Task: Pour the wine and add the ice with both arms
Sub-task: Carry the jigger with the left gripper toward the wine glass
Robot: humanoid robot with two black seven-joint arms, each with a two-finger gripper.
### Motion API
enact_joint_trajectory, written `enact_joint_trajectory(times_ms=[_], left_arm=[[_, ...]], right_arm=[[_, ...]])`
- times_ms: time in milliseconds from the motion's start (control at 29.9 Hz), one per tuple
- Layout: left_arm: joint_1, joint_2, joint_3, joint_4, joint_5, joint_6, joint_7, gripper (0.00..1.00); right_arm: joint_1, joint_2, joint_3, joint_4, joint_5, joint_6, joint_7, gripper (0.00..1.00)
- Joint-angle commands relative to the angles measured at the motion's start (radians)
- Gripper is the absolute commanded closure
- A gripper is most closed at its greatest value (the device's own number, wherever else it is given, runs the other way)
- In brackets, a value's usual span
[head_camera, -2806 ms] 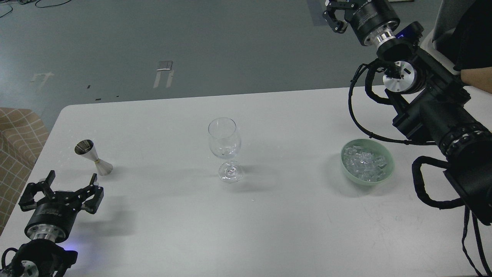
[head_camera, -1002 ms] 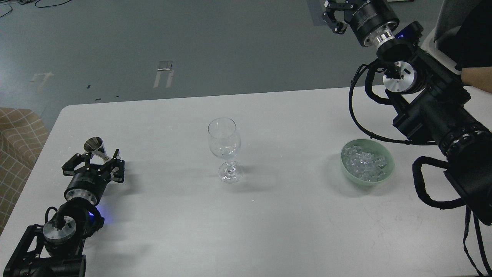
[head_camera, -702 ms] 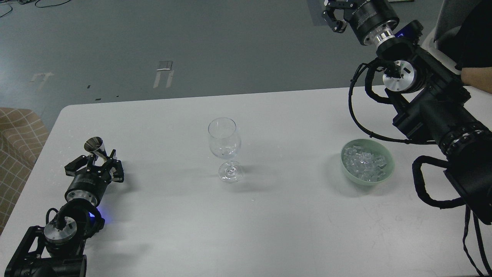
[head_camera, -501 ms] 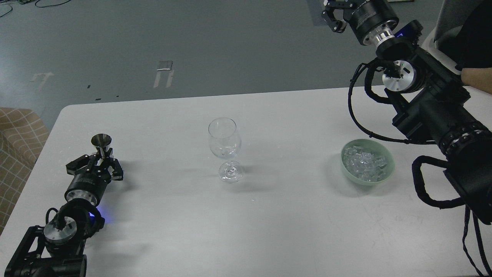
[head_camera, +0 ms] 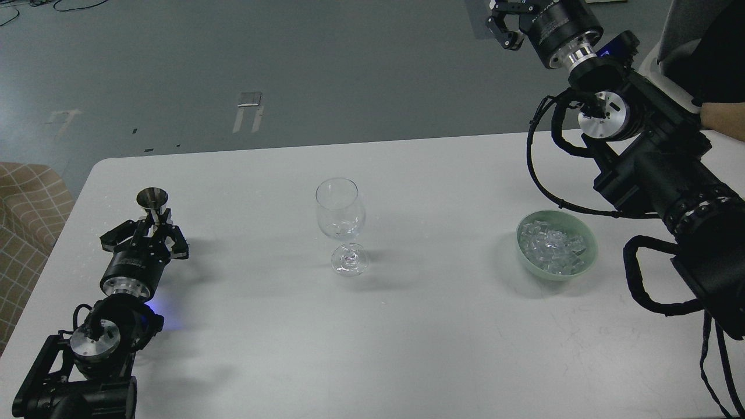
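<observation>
Head view, left end effector (head_camera: 152,226) now gripping upright jigger (head_camera: 153,203)

Left gripper (head_camera: 152,228): lower left of frame, fingers closed on something.
Right gripper (head_camera: 505,22): top right edge, raised, partly cropped.

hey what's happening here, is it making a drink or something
Looks like it. The left tool has closed on a small steel jigger at the table's left side. An empty wine glass stands upright in the middle, nothing poured yet. A pale green bowl of ice cubes sits untouched to the right; the right tool is raised beyond the table.
</observation>
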Motion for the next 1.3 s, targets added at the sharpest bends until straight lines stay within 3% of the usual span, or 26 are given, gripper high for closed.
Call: enact_joint_trajectory(times_ms=[0,301,568,935,1270], left_arm=[[-0.012,0.007,0.008,-0.047,0.005,0.005,0.009,1.00],[-0.001,0.017,0.069,-0.286,0.018,0.095,0.098,1.00],[0.034,0.111,0.178,-0.540,0.023,0.225,0.141,1.00],[0.037,0.162,0.212,-0.658,0.118,0.308,0.202,1.00],[0.033,0.151,0.302,-0.733,0.153,0.380,0.211,1.00]], right_arm=[[0.000,0.000,-0.001,-0.002,-0.001,-0.001,0.000,0.00],[-0.006,-0.006,-0.002,-0.003,-0.001,-0.001,0.000,0.00],[-0.008,-0.006,-0.001,-0.002,0.001,-0.001,0.000,0.00],[-0.008,-0.002,-0.001,-0.002,0.001,-0.001,0.000,0.00],[-0.008,-0.005,-0.001,-0.002,0.001,-0.001,0.000,0.00]])
